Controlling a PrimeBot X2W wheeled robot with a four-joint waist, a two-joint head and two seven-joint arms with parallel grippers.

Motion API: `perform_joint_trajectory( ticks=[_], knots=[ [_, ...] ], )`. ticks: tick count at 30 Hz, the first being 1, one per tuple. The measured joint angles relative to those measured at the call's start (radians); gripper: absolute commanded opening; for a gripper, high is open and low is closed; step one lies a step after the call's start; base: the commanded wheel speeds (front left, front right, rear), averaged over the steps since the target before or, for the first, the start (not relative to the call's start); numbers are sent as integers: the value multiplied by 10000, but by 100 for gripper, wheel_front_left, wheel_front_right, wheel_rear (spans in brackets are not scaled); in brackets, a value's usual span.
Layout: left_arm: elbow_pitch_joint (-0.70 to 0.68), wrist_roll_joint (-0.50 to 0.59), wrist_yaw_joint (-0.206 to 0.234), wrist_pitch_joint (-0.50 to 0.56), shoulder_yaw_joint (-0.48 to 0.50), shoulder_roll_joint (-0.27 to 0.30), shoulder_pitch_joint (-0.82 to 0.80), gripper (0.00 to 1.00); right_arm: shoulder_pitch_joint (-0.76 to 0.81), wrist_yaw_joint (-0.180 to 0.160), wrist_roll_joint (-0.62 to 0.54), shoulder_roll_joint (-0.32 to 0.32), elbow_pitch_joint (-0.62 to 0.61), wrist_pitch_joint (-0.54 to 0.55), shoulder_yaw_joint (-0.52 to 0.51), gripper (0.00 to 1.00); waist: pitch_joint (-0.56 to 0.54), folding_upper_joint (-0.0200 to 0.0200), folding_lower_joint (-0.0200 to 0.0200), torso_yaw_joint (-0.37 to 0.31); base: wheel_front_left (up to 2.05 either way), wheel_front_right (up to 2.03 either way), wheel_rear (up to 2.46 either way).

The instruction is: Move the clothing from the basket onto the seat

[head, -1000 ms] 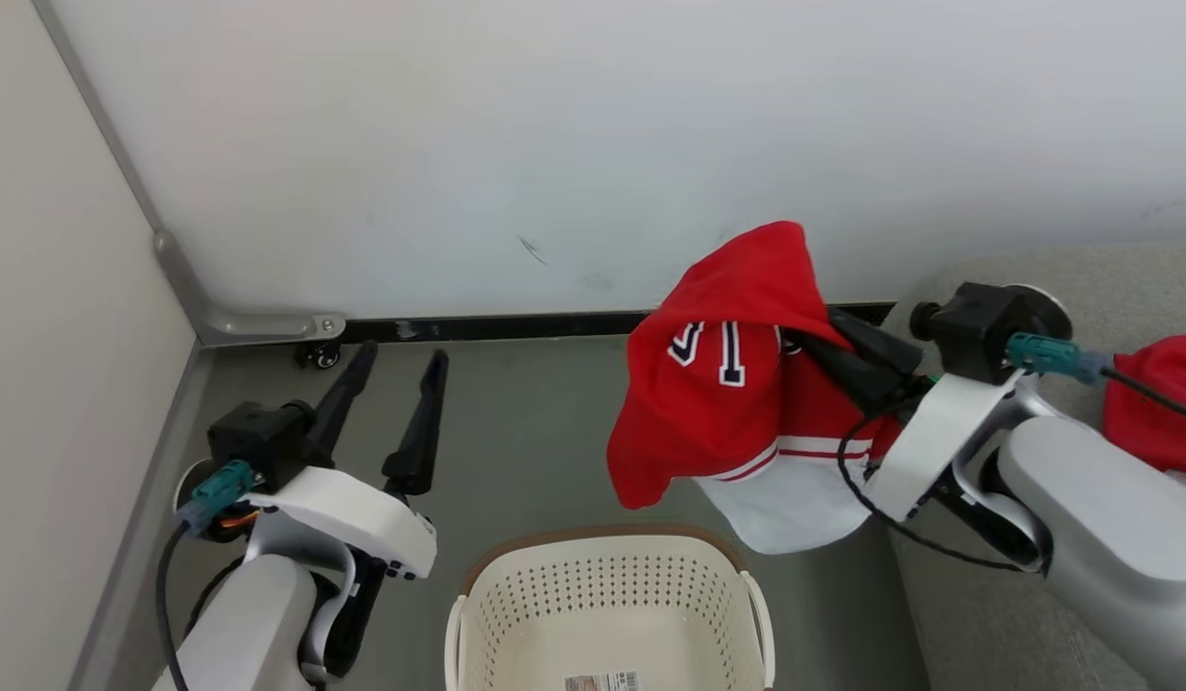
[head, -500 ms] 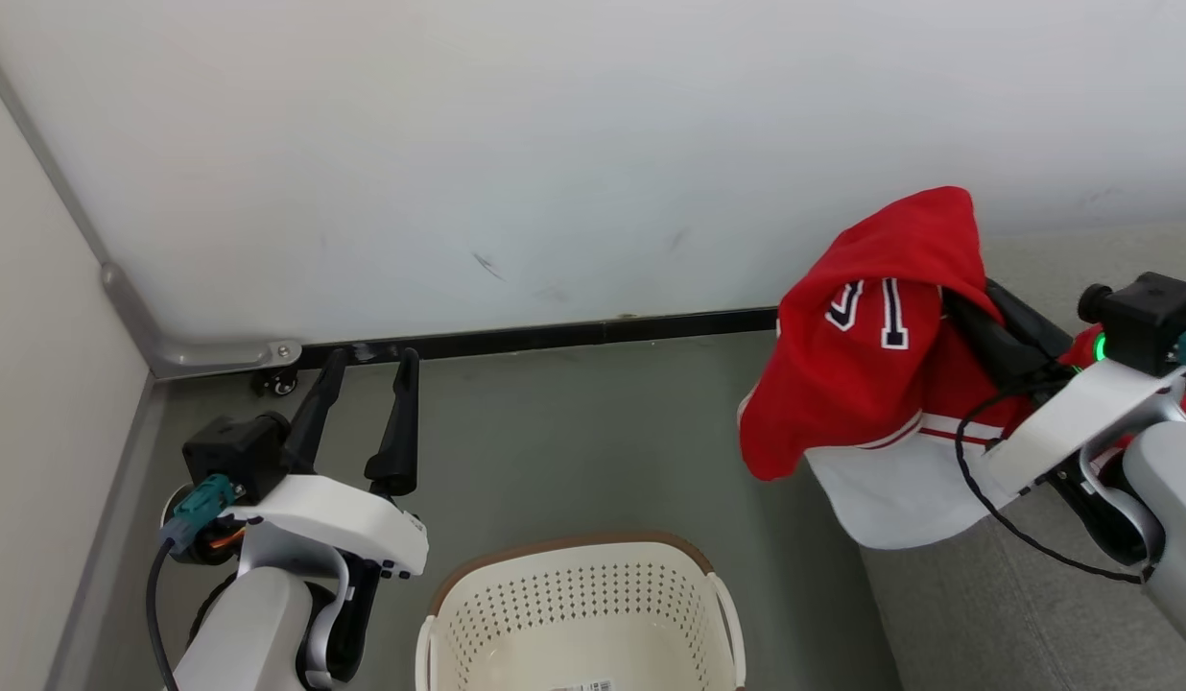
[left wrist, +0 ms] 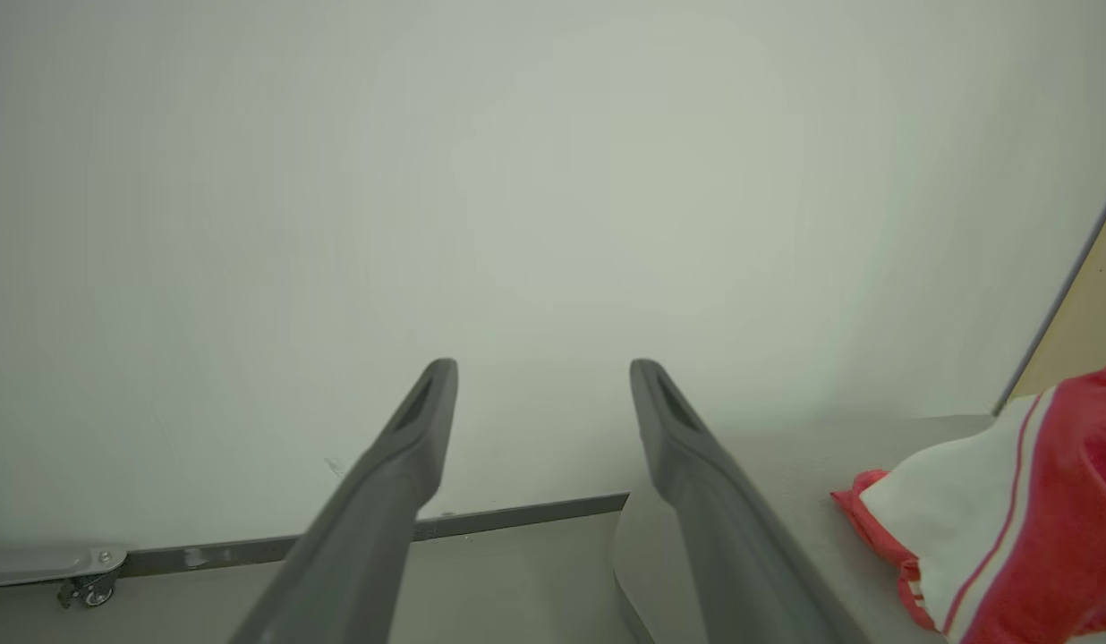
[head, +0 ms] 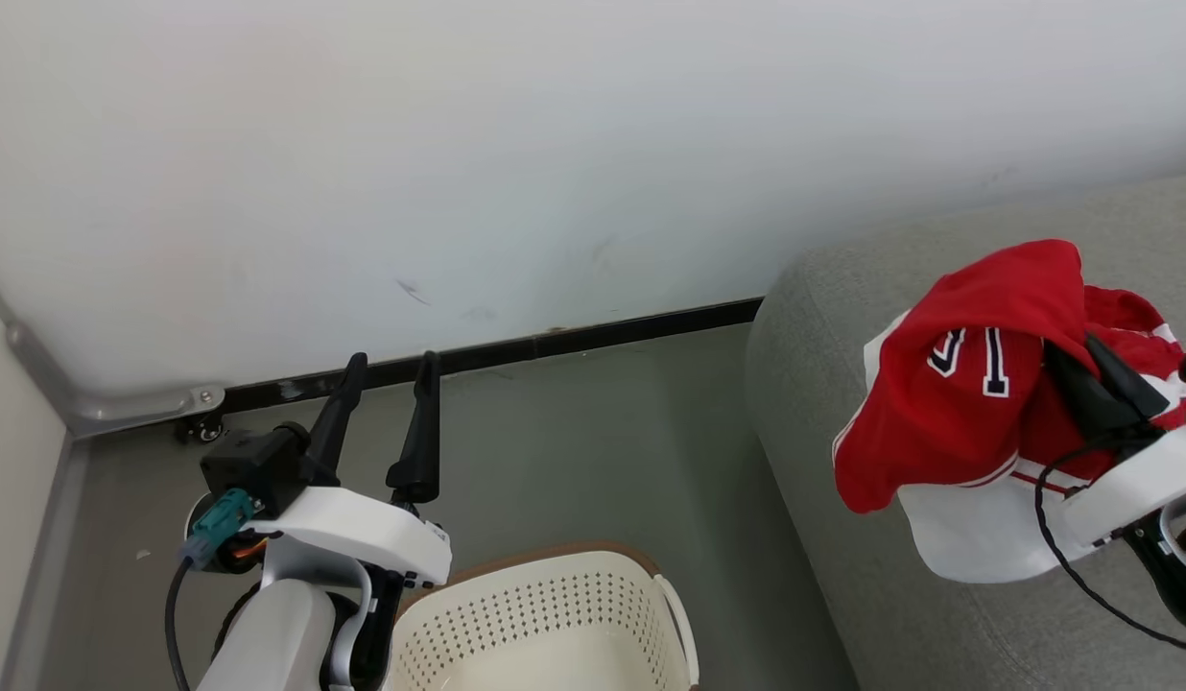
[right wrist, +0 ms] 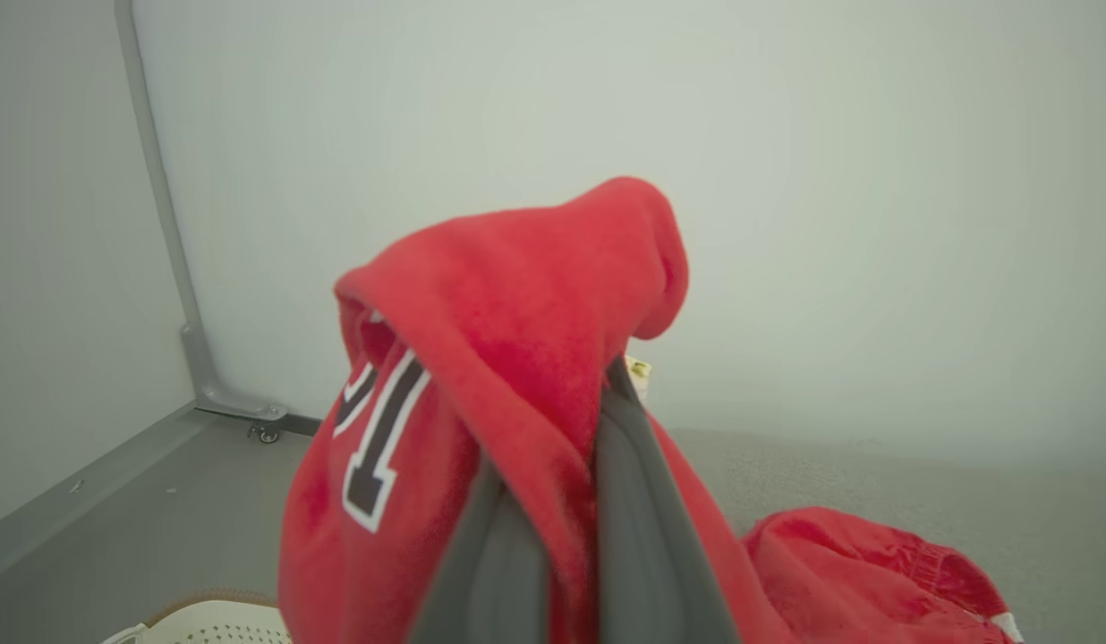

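Swung away from the cream-white perforated plastic basket (head: 545,614), the red soft-fabric jersey with white trim (head: 948,422) now hangs over the large grey woven seat (head: 823,384) at 3 o'clock, pinched in the right gripper (head: 1092,384). The left gripper (head: 391,363), at 8 o'clock, is spread and empty. Lowering and letting go looks next.
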Motion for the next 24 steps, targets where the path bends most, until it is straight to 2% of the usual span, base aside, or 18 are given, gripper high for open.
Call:
perform_joint_trajectory(
  ticks=[13, 20, 24],
  knots=[
    [-255, 288, -12, 0, 401, -134, 415, 100, 1162, 0, -263, 357, -719, -6, -819, 0, 3, 0, 0, -919, 0, 0, 0],
    [-520, 545, 56, 0, 694, -104, 534, 100, 1078, 0, -403, 374, -1051, 232, -842, 0, 141, 0, 0, -1331, 0, 0, 0],
    [-779, 706, 150, -2, 949, 50, 647, 100, 317, 0, -610, 305, -1306, 554, -805, 0, 297, 0, 0, -1480, 0, 0, 0]
  ],
)
